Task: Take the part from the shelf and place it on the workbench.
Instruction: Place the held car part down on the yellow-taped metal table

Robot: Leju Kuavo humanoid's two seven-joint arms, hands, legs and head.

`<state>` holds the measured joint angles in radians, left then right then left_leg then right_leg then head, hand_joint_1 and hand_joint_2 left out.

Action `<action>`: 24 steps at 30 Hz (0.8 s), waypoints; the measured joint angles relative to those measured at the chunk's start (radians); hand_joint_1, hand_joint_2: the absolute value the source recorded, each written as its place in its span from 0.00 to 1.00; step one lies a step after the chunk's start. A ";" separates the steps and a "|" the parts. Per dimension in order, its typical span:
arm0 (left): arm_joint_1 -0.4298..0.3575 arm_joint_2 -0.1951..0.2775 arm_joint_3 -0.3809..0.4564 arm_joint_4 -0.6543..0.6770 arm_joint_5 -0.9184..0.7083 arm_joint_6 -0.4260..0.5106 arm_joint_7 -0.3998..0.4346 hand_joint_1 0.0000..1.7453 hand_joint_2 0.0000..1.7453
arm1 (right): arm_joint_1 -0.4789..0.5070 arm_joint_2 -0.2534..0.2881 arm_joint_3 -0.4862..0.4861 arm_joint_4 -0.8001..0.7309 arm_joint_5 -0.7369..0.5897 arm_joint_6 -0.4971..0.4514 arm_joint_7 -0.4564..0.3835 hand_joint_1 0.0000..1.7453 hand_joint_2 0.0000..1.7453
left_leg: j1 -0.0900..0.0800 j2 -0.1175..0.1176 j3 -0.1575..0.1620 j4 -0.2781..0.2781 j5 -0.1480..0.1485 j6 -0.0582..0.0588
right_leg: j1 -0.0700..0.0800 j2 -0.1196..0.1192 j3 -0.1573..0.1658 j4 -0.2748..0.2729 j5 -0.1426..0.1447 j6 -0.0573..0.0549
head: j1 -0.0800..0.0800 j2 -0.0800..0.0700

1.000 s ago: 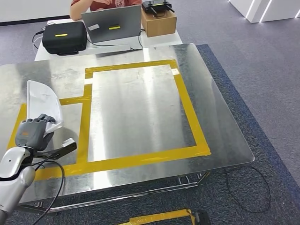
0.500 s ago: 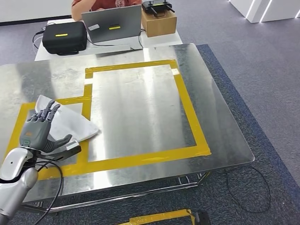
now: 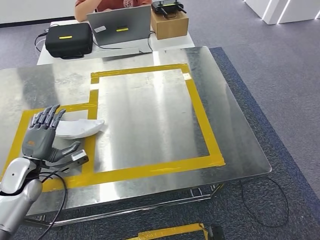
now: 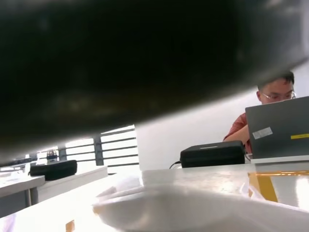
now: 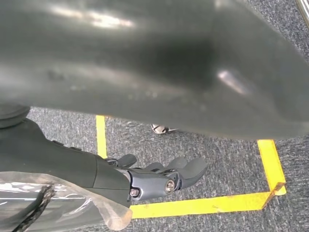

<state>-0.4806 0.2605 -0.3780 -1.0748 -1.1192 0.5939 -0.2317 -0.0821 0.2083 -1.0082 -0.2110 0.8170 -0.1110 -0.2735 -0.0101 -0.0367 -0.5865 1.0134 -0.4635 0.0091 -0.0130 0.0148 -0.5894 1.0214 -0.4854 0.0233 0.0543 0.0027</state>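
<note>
the white part [image 3: 78,128] lies tipped on the steel workbench [image 3: 151,115], across the yellow tape [image 3: 90,145] between the small marked box and the large one, its long axis running left to right. our left hand [image 3: 39,140] sits just beside it on the near-left side, fingers spread and empty, so the part lies just to the right of those fingers. we judge the placing done. our right hand [image 5: 160,176] hangs over the carpet, well away, fingers loosely extended and holding nothing.
</note>
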 joint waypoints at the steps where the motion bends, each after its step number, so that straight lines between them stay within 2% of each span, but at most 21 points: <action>1: 0.001 0.000 0.000 0.000 0.000 0.002 0.000 0.00 0.00 | 0.000 0.000 0.000 0.000 0.000 -0.001 0.000 0.00 0.00 | -0.001 0.000 0.000 0.002 -0.001 0.001 | -0.001 0.000 0.000 -0.001 0.000 0.001 | 0.000 0.000; 5: 0.002 0.000 0.000 -0.001 0.000 0.005 0.000 0.00 0.00 | 0.000 0.000 0.000 0.000 0.001 -0.002 0.000 0.00 0.00 | -0.003 0.000 -0.002 0.008 -0.005 0.009 | -0.004 -0.001 0.002 -0.003 0.002 0.004 | 0.000 0.000; 8: 0.002 0.000 0.001 -0.002 0.001 0.004 0.000 0.00 0.00 | 0.000 0.000 0.000 0.000 0.001 -0.002 0.001 0.00 0.00 | -0.002 0.002 0.002 -0.001 0.006 0.019 | -0.004 -0.001 0.002 -0.006 0.005 0.014 | 0.000 0.000; 9: 0.001 0.000 0.001 -0.002 0.002 0.003 0.000 0.00 0.00 | 0.000 0.000 0.000 0.000 0.002 -0.003 0.001 0.00 0.00 | 0.001 0.004 0.004 -0.010 0.013 0.023 | -0.003 -0.002 -0.003 0.001 -0.004 0.018 | 0.000 0.000; 11: 0.001 -0.002 0.001 -0.002 0.004 -0.001 0.000 0.00 0.00 | -0.001 0.000 -0.001 0.000 0.002 -0.003 0.003 0.00 0.00 | 0.007 0.008 0.006 -0.025 0.024 0.030 | -0.001 -0.005 -0.034 0.073 -0.059 0.021 | 0.002 0.000; 13: 0.003 -0.002 0.001 -0.002 0.007 -0.004 0.000 0.00 0.00 | -0.001 0.000 -0.001 0.000 0.003 -0.003 0.004 0.00 0.00 | 0.008 0.011 0.000 -0.026 0.028 0.031 | -0.002 -0.006 -0.085 0.202 -0.126 0.026 | 0.002 0.000; 14: 0.005 -0.003 0.001 -0.002 0.008 -0.005 0.000 0.00 0.00 | 0.000 0.000 -0.001 0.000 0.003 -0.003 0.004 0.00 0.00 | 0.009 0.012 -0.004 -0.025 0.030 0.030 | -0.003 -0.007 -0.101 0.248 -0.142 0.028 | 0.002 0.000; 15: 0.006 -0.003 0.001 -0.002 0.008 -0.006 0.000 0.00 0.00 | 0.000 0.000 -0.001 0.000 0.003 -0.003 0.004 0.00 0.00 | 0.010 0.012 -0.007 -0.024 0.031 0.027 | -0.004 -0.007 -0.102 0.261 -0.139 0.031 | 0.002 0.000; 16: 0.007 -0.004 0.000 -0.002 0.009 -0.008 0.000 0.00 0.00 | 0.000 0.000 -0.001 0.000 0.003 -0.003 0.005 0.00 0.00 | 0.012 0.012 -0.010 -0.023 0.033 0.025 | -0.005 -0.007 -0.083 0.235 -0.117 0.033 | 0.002 0.000; 18: 0.007 -0.004 0.000 -0.002 0.010 -0.011 0.000 0.00 0.00 | -0.002 0.000 -0.001 0.000 0.003 -0.003 0.005 0.00 0.00 | 0.016 0.012 -0.016 -0.016 0.035 0.016 | -0.010 -0.005 -0.005 0.102 -0.062 0.040 | 0.002 0.000; 19: 0.006 -0.004 0.001 -0.002 0.011 -0.012 0.000 0.00 0.00 | -0.002 0.000 -0.001 0.000 0.004 -0.002 0.005 0.00 0.00 | 0.016 0.011 -0.021 -0.011 0.037 0.010 | -0.010 -0.001 0.030 0.044 -0.044 0.038 | 0.002 0.000; 20: 0.006 -0.005 0.001 -0.002 0.011 -0.012 0.000 0.00 0.00 | -0.003 0.000 -0.001 0.000 0.004 -0.002 0.006 0.00 0.00 | 0.015 0.009 -0.025 -0.006 0.038 0.003 | -0.011 0.002 0.052 0.006 -0.037 0.036 | 0.003 0.000; 21: 0.005 -0.005 0.001 -0.002 0.012 -0.013 0.000 0.00 0.00 | -0.003 0.000 -0.001 0.000 0.005 -0.002 0.008 0.00 0.00 | 0.014 0.007 -0.030 -0.002 0.041 -0.004 | -0.009 0.005 0.059 -0.006 -0.039 0.031 | 0.003 0.000; 23: 0.006 -0.005 0.001 -0.002 0.014 -0.014 0.000 0.00 0.00 | -0.003 0.000 -0.001 0.000 0.005 -0.002 0.010 0.00 0.00 | 0.015 0.005 -0.035 0.000 0.047 -0.016 | -0.008 0.003 0.053 -0.006 -0.032 0.014 | 0.004 0.000; 24: 0.006 -0.004 0.001 -0.002 0.015 -0.016 0.000 0.00 0.00 | -0.003 0.000 -0.001 0.000 0.005 -0.002 0.012 0.00 0.00 | 0.017 0.007 -0.040 0.008 0.038 -0.021 | -0.009 0.000 0.048 -0.006 -0.026 0.005 | 0.003 0.000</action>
<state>-0.4747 0.2565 -0.3768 -1.0765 -1.1042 0.5783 -0.2319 -0.0854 0.2080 -1.0093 -0.2105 0.8221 -0.1129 -0.2619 0.0065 -0.0296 -0.6260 1.0209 -0.4257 -0.0122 -0.0216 0.0151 -0.5417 1.0150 -0.5117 0.0279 0.0574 0.0027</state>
